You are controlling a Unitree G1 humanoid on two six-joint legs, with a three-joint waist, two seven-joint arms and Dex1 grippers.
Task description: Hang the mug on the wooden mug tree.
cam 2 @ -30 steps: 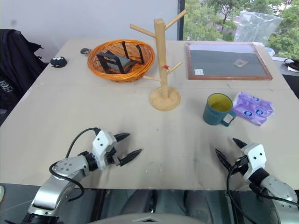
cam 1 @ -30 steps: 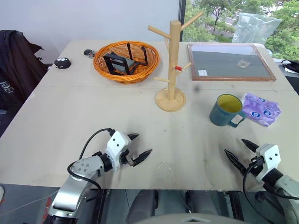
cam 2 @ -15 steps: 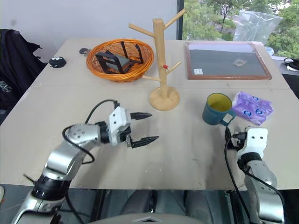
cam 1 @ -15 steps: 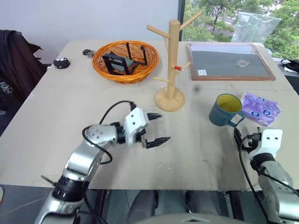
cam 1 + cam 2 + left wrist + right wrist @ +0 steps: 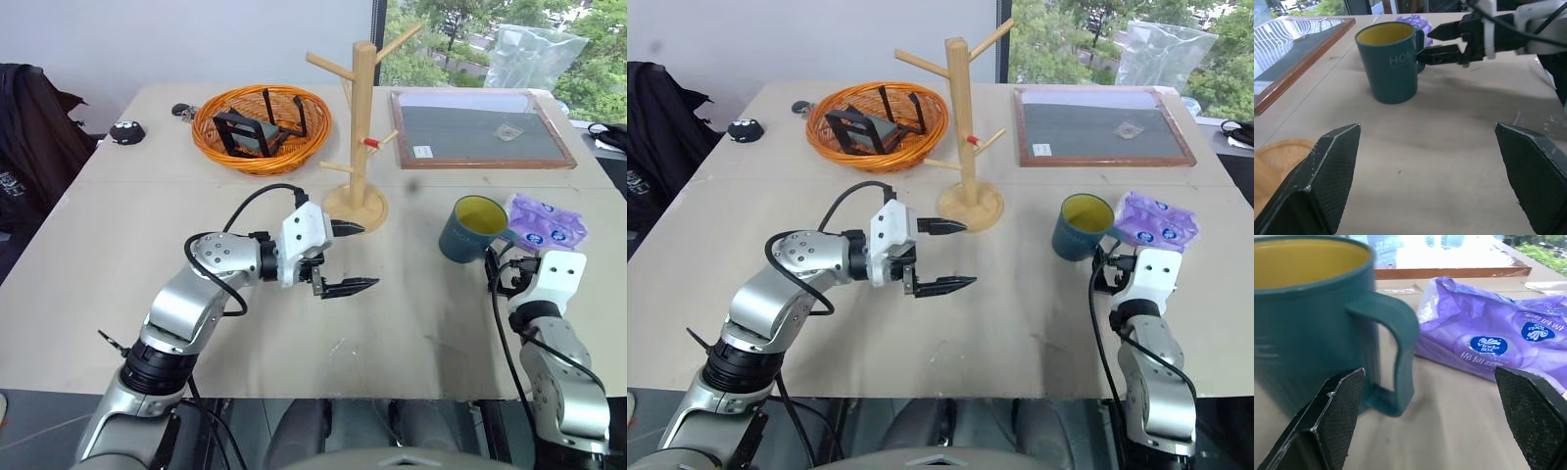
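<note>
The teal-blue mug (image 5: 473, 230) with a yellow inside stands upright on the table, right of the wooden mug tree (image 5: 361, 127), its handle (image 5: 1396, 357) turned to the right. My right gripper (image 5: 500, 269) is open and level, with its fingertips right at the handle; whether they touch it I cannot tell. In the left wrist view the mug (image 5: 1393, 63) shows with those fingers (image 5: 1444, 54) beside its handle. My left gripper (image 5: 361, 257) hovers open and empty above the table, just in front of the tree's round base, pointing toward the mug.
An orange wicker basket (image 5: 263, 127) holding black objects sits left of the tree. A wood-framed board (image 5: 480, 129) lies behind the mug, and a purple tissue packet (image 5: 547, 227) right of it. A small black object (image 5: 129, 130) rests at the far left.
My left arm rose off the table's near edge and swung right, toward the tree's base. My right gripper moved forward and levelled out, reaching the mug's handle.
</note>
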